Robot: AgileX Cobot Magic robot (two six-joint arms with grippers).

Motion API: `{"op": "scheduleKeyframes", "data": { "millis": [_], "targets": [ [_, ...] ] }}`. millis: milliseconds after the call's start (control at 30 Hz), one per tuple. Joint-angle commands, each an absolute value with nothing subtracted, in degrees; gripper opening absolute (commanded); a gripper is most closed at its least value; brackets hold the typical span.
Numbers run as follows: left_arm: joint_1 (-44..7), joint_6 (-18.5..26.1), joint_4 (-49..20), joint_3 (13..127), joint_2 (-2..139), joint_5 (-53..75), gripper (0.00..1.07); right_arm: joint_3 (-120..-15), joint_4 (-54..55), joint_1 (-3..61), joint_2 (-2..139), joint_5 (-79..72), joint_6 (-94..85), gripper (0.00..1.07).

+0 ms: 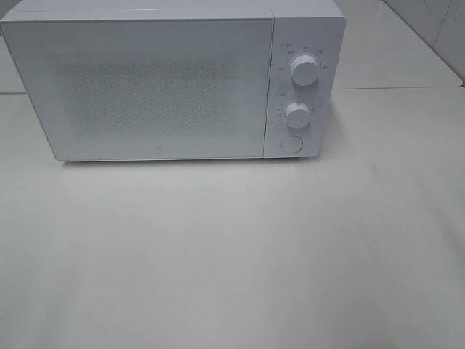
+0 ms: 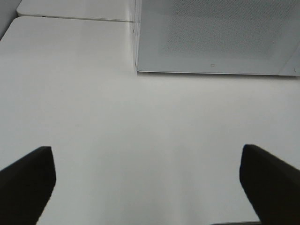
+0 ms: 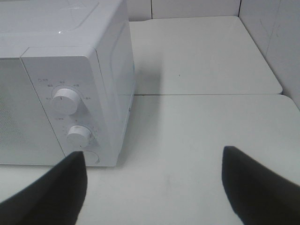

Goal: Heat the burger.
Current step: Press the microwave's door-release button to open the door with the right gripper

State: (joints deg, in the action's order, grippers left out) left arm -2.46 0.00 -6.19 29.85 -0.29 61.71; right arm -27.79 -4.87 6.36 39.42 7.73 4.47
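The burger is out of view in every frame. A white microwave (image 1: 160, 80) stands at the back of the table with its door shut; its control panel carries two knobs (image 1: 306, 70) and a round button (image 1: 290, 145). My left gripper (image 2: 145, 183) is open over bare table in front of the microwave's left corner (image 2: 137, 70), nothing between its dark fingers (image 2: 28, 183). My right gripper (image 3: 154, 183) is open too, up over bare table in front of the microwave's right front corner (image 3: 115, 140), away from the knobs (image 3: 65, 100). Neither gripper shows in the exterior high view.
The white table (image 1: 232, 254) spreads wide in front of the microwave. A seam (image 3: 211, 94) splits the tabletop to the right of the microwave, and a tiled wall (image 1: 436, 29) rises at the far right.
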Motion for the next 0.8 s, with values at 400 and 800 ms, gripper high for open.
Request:
{"op": "scheduleKeyframes", "data": {
  "millis": [400, 800],
  "targets": [
    [-2.18, 0.0, -6.25, 29.68, -0.46, 61.19, 1.0, -19.88, -4.76, 6.02, 59.7, -26.7, 2.41, 0.76],
    [-2.18, 0.0, -6.25, 29.68, -0.46, 61.19, 1.0, -15.36, 10.71, 9.34, 77.01, -51.22, -8.54, 0.76]
  ]
}}
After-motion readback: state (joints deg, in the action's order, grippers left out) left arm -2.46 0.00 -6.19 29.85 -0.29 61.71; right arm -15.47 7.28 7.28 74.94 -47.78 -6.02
